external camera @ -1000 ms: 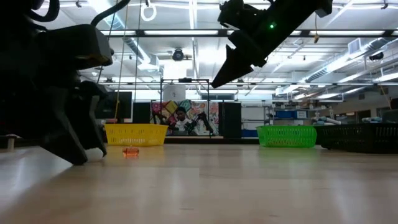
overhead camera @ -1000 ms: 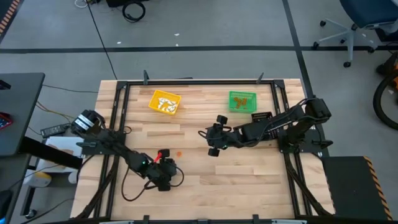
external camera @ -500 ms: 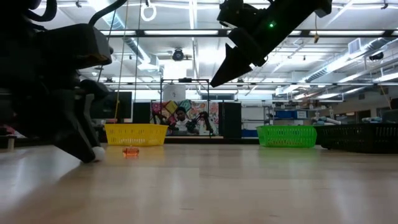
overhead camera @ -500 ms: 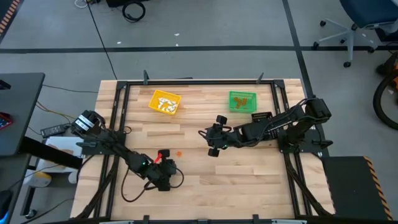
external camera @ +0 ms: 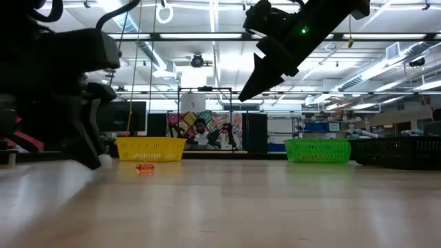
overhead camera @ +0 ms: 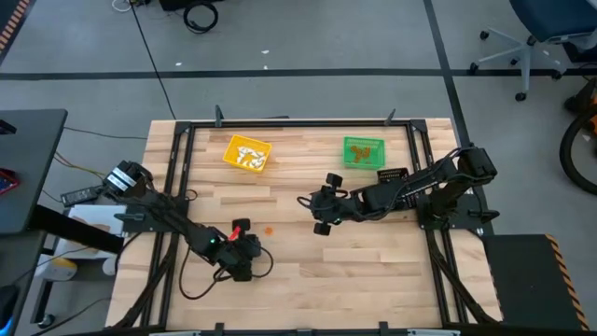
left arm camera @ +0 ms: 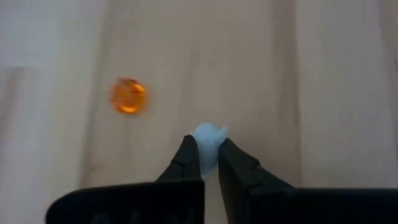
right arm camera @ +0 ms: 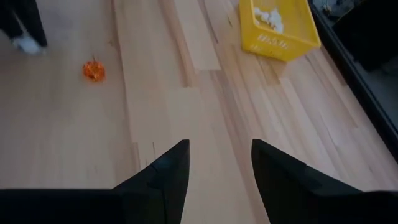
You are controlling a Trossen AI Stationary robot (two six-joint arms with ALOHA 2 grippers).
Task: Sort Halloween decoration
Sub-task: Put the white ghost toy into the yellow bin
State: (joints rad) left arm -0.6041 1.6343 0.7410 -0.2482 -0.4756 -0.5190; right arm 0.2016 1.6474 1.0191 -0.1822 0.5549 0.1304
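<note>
My left gripper (overhead camera: 241,233) is low over the table's near left part, shut on a tiny white Halloween decoration (left arm camera: 208,138); the low view shows the same piece (external camera: 105,160) at the gripper's tips. One orange decoration (overhead camera: 270,230) lies flat on the wood just beyond, apart from the gripper, and shows again in the left wrist view (left arm camera: 129,96). My right gripper (overhead camera: 310,211) hangs open above the table's middle, with nothing between its fingers (right arm camera: 168,168). My left gripper pinches the white decoration's near part (left arm camera: 207,148) between its two fingertips, and the far part sticks out past them. The fingers slant down from the table's near-left side. Whether the piece is clear of the wood, I cannot tell.
A yellow bin (overhead camera: 247,153) holding white pieces stands at the far left. A green bin (overhead camera: 363,151) with orange pieces stands at the far right, with a black bin (external camera: 400,151) beside it. Bare wood lies between the two arms.
My left gripper has shut on the white decoration, which lay on the table between its open fingers a second ago.
</note>
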